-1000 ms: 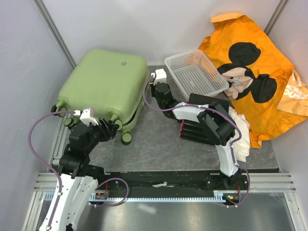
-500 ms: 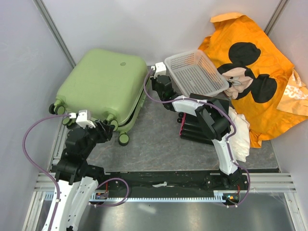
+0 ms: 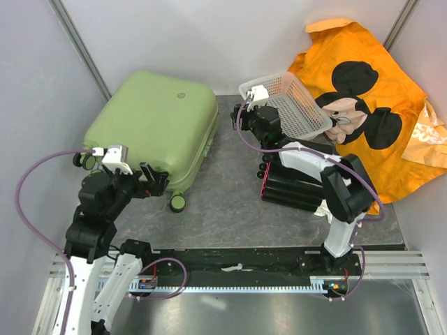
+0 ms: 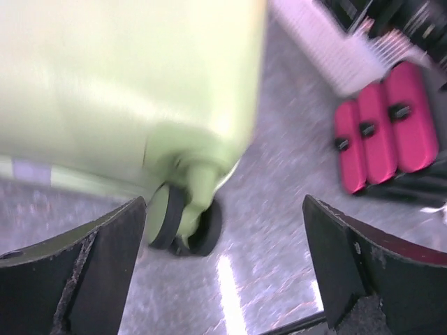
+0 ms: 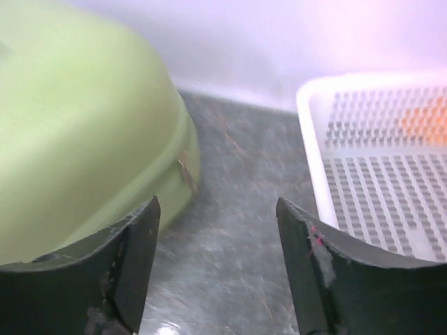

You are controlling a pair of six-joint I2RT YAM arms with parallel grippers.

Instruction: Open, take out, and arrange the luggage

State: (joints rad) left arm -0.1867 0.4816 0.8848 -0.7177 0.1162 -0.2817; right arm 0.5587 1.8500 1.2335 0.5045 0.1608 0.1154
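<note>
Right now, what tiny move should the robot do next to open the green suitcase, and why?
Probably ease the right gripper toward the small tab on the seam of the suitcase. The suitcase looks shut, both grippers are open and holding nothing, and that tab sits just ahead of the right one. The left gripper faces a wheel.

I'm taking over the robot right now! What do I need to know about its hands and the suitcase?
The left gripper is open and empty, beside a wheel at the near end of the suitcase.
The right gripper is open and empty, over the table between the suitcase and the basket.
The suitcase lies flat on the left side of the table and is shut.
Done: nothing that shows yet.
Left: open the suitcase, take out what is inside and arrange it.
</note>
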